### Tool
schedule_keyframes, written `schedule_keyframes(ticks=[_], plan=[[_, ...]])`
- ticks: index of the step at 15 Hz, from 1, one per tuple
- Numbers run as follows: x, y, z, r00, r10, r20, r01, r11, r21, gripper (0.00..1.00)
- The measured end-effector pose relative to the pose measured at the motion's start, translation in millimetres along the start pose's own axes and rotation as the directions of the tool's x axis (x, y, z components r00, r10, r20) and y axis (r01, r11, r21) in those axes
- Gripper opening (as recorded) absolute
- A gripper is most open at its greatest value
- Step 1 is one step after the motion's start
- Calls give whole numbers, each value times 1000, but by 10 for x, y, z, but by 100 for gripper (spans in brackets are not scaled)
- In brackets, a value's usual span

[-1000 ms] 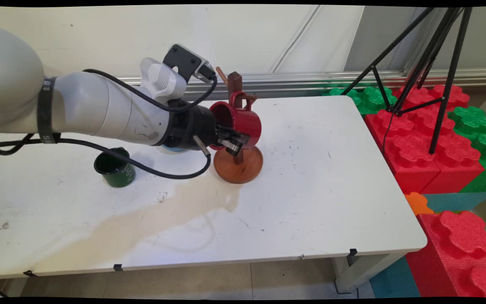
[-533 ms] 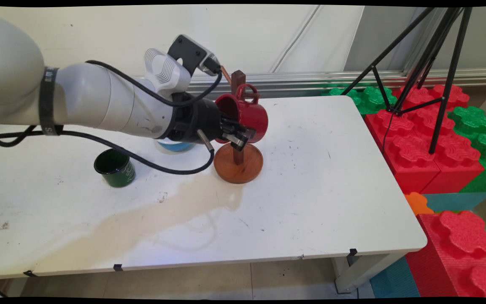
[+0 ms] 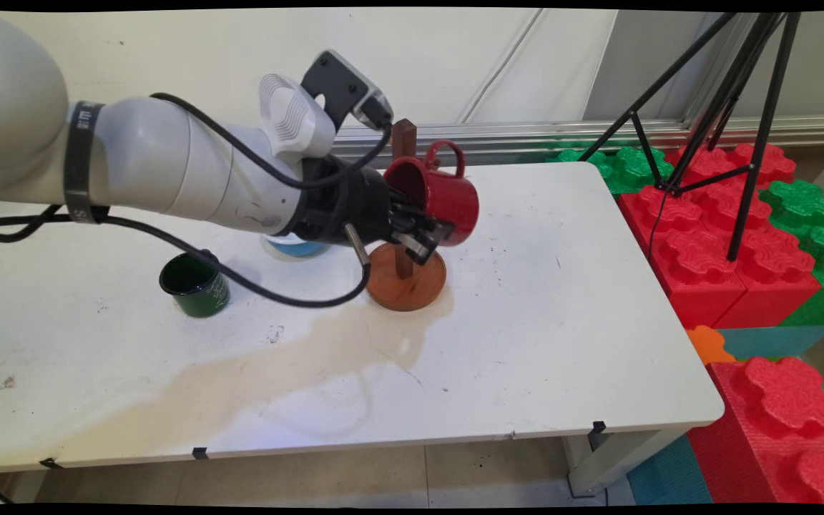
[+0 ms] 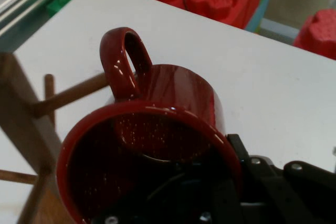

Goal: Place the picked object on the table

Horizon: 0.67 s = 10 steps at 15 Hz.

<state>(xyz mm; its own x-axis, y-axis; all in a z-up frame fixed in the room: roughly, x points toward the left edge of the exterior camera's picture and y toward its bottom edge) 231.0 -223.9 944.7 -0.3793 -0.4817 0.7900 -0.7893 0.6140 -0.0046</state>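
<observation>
Green mug [image 3: 196, 285] standing well left of the wooden mug tree [image 3: 404, 268], near side. Black gripper [image 3: 423, 239] clamped on the rim of the red mug [image 3: 442, 202], one finger inside, one outside. Mug tipped on its side in the air just right of the tree's post, handle up. Blue dish [image 3: 297, 248] just left of the tree's base, behind the arm.

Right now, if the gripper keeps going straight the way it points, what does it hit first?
Nothing on the table, probably. The gripper, shut on the red mug, points right, past the wooden rack. That stretch of table looks bare; beyond its edge sit foam blocks. Depth unclear.
</observation>
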Motion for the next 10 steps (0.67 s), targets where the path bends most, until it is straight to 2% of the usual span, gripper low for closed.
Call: schedule_keyframes(ticks=[5,10], plan=[[-64,127,-93,996,66,52,-62,996,-65,0],[-150,102,-337,983,141,119,-133,988,-80,0]])
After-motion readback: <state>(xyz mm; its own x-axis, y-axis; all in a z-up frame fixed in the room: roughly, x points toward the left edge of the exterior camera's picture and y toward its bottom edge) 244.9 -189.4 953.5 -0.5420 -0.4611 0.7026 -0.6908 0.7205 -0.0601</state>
